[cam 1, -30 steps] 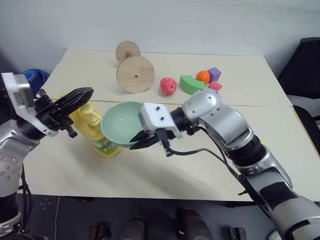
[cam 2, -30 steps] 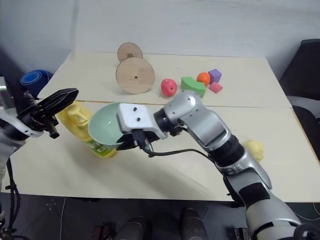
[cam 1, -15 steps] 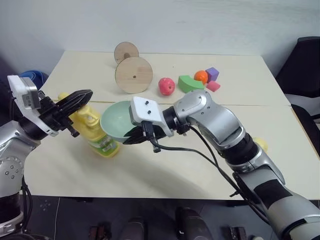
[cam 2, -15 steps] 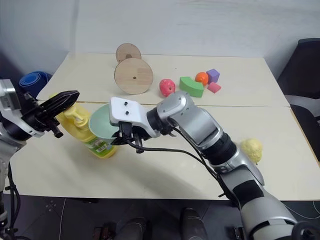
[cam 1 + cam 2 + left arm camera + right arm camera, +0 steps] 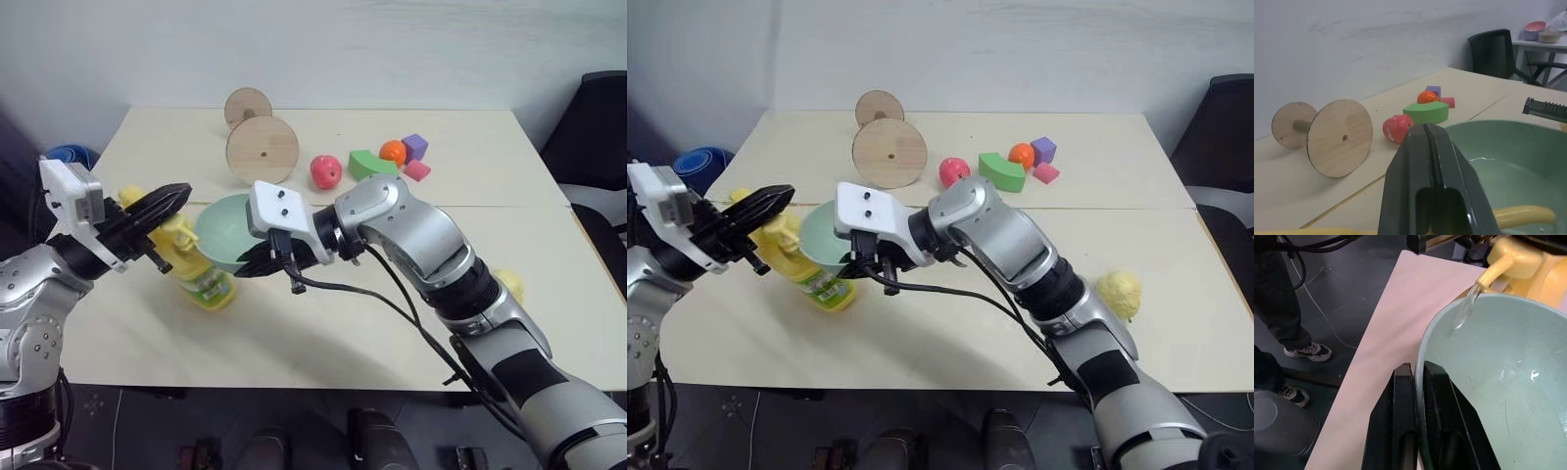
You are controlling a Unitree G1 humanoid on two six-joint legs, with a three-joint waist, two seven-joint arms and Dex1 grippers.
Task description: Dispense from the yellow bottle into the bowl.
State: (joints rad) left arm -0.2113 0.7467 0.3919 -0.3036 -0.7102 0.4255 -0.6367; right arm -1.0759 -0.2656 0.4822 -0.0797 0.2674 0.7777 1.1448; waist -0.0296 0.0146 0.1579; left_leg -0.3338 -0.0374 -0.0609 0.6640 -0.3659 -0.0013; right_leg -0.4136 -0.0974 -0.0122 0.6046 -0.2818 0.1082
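The yellow bottle (image 5: 201, 279) stands upright near the table's left front. Its pump spout (image 5: 1498, 264) reaches over the rim of the pale green bowl (image 5: 220, 230). In the right wrist view a thin clear stream falls from the spout into the bowl (image 5: 1498, 372). My left gripper (image 5: 176, 196) is shut with nothing between its fingers and lies on top of the pump cap. My right gripper (image 5: 257, 262) is shut on the bowl's near rim and holds the bowl in the air, just right of the bottle.
A wooden spool (image 5: 260, 147) stands at the back. Right of it lie a red fruit (image 5: 326, 170), a green arch block (image 5: 364, 164), an orange ball (image 5: 393, 151) and purple and pink blocks. A lumpy yellow ball (image 5: 1119, 292) lies at the right; a person's legs (image 5: 1283, 298) stand beside the table.
The camera has barely shifted. My right wrist has turned, bringing the bowl closer under the pump spout. My left wrist has rolled a little over the pump cap. Both grippers stay shut.
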